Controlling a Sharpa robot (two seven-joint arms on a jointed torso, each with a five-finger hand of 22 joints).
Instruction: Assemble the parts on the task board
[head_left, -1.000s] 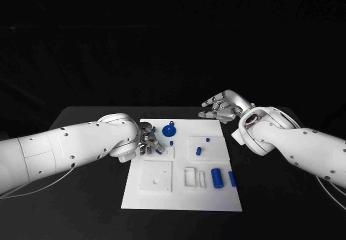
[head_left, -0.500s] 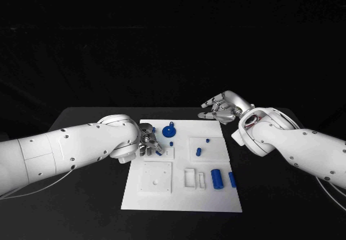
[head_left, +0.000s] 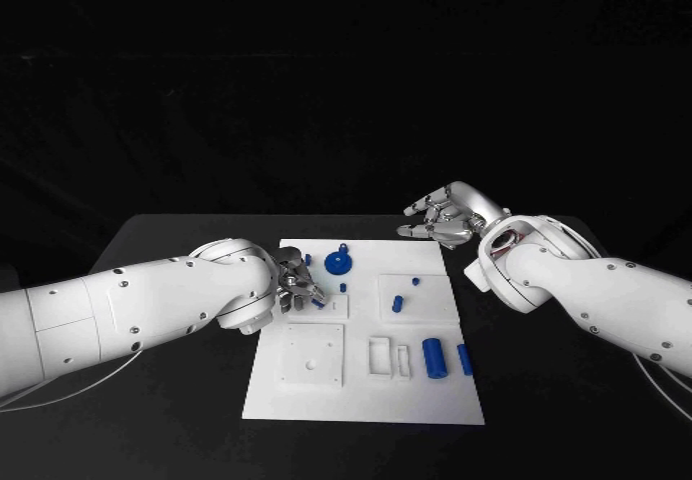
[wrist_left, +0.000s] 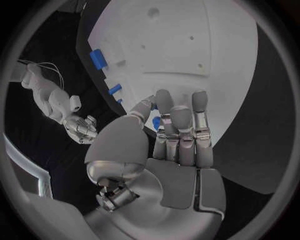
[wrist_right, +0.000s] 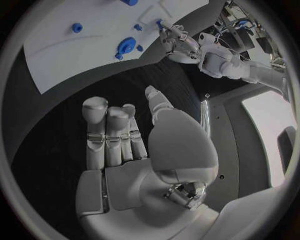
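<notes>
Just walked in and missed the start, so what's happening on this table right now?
A two-armed robot is assembling small blue parts on a white task board. Its left hand is down at the board's left side, fingers around a small blue part, apparently pinching it. The right hand hovers off the board's far right corner, holding nothing. A blue round part, a short cylinder and several pegs sit on the board.
</notes>
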